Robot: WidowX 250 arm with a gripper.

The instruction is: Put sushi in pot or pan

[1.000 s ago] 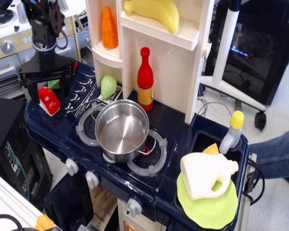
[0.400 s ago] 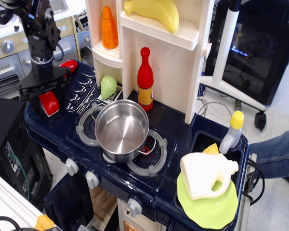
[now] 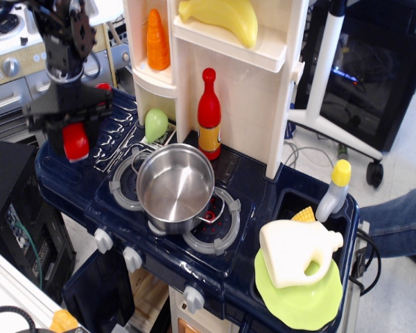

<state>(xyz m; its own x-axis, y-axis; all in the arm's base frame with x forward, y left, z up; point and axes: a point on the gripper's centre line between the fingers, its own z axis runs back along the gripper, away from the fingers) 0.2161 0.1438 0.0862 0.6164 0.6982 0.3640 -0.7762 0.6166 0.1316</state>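
The sushi (image 3: 75,141) shows as a glossy red dome at the far left of the toy kitchen counter. My gripper (image 3: 73,139) comes down from above and is shut on it, holding it just above the counter. Its white base shows at its lower edge. The shiny steel pot (image 3: 175,186) stands open and empty on the burners, to the right of the gripper and nearer the front edge.
A red pepper (image 3: 102,87) peeks out behind the gripper. A green round toy (image 3: 156,123) and a red-and-yellow bottle (image 3: 209,114) stand behind the pot. A tall cream shelf (image 3: 263,90) holds a carrot and a banana. A cream jug (image 3: 296,251) sits on a green plate at the right.
The gripper dropped around the sushi, shut on it, then rose slightly and shifted a little to the right with it. The pot has not moved.
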